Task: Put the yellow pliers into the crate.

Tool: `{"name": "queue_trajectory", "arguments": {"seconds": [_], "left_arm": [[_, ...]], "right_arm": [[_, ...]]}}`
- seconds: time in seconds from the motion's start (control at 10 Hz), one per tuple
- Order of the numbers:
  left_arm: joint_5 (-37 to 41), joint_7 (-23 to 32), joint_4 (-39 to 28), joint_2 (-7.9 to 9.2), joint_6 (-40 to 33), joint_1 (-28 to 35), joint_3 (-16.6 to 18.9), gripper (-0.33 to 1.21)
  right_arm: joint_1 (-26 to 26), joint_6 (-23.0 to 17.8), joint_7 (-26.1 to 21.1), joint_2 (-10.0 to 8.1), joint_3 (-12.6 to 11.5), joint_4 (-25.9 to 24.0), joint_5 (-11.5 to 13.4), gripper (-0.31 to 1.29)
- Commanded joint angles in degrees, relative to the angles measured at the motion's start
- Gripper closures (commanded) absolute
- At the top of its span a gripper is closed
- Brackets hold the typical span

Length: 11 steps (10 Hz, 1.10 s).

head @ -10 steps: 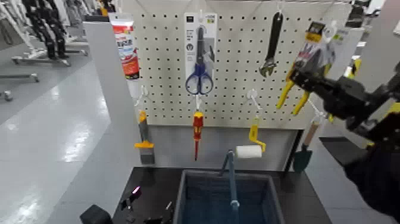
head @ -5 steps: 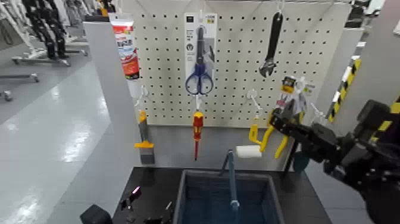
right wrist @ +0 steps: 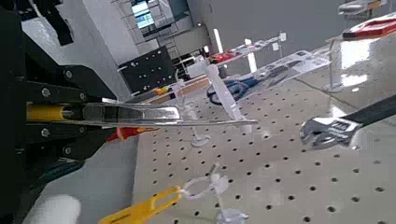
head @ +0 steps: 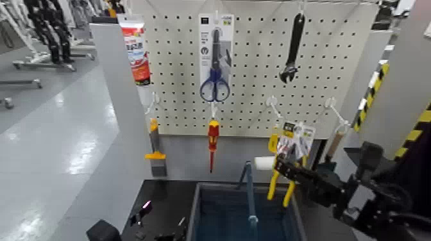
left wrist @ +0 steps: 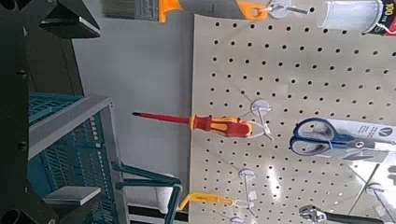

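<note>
Yellow pliers [head: 287,168] between the fingers [head: 282,168]

I see room down into the crate [head: 218,185] on both sides of its upright handle [head: 251,200]; beyond its rim, the roller [head: 261,164] hangs near 12 o'clock, the screwdriver [head: 212,145] near 11.
</note>
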Motion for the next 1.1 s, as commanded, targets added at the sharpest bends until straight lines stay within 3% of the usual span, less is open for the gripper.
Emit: {"name": "queue_trajectory", "arguments": {"seconds": [0.1,0.5,1.1], "left_arm": [[0.1,0.0,0.0,0.03,0.0,0.0,-0.1,0.12],[0.1,0.0,0.0,0.03,0.1,-0.1,-0.3,0.12],[0.2,0.0,0.1,-0.06,0.1,-0.2,-0.3,0.12]], "right_arm": [[0.6,0.4,0.0,-0.4,1.4,4.0,1.9,1.11],[-0.1,-0.2,0.0,-1.1,4.3,11.5,2.8,1.11],[-1.6,-0.2,-0.4,-1.45,5.8,13.9,4.9,1.05]]}}
